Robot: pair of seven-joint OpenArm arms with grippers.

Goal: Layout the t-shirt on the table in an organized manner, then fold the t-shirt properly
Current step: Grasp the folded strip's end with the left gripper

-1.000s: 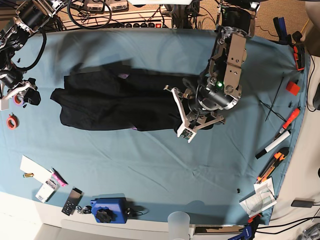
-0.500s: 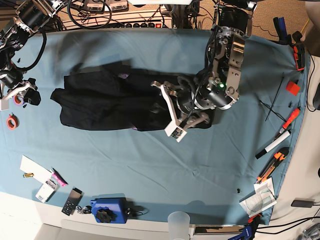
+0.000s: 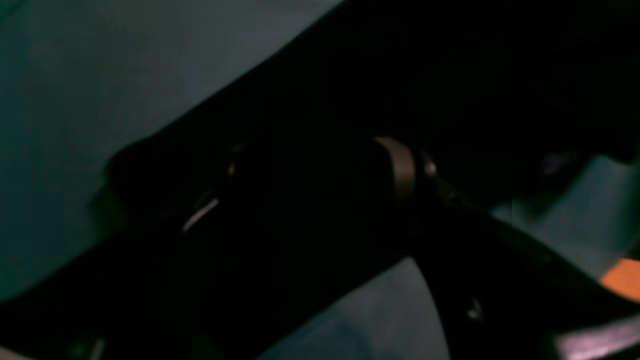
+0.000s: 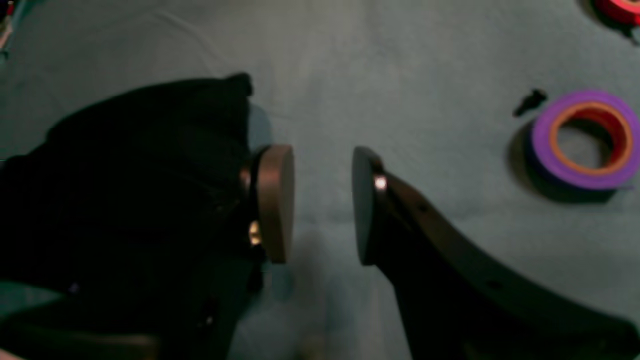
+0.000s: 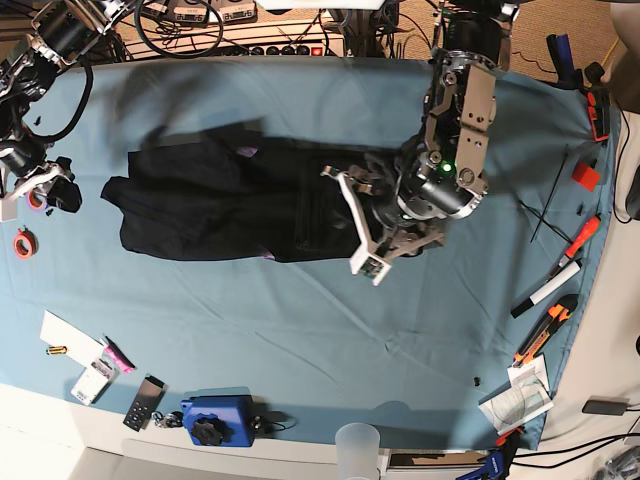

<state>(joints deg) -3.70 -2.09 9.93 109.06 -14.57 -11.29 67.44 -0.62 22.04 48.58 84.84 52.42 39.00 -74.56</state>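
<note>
place: we see a robotics lab bench | evidence: tangled black cables (image 5: pixel 190 25) far side, orange utility knife (image 5: pixel 543 333) right, purple tape roll (image 4: pixel 582 140) left

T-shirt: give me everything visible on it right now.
The t-shirt is black soft fabric, lying flat but rumpled on the table, stretched along its width in a long, partly folded band. Small purple bits of print peek out at its upper edge and lower hem. The left claw sits over its end with jaws spread; the dark wrist view does not show whether it grips cloth. The right claw is open beside the other end, holding nothing.
</note>
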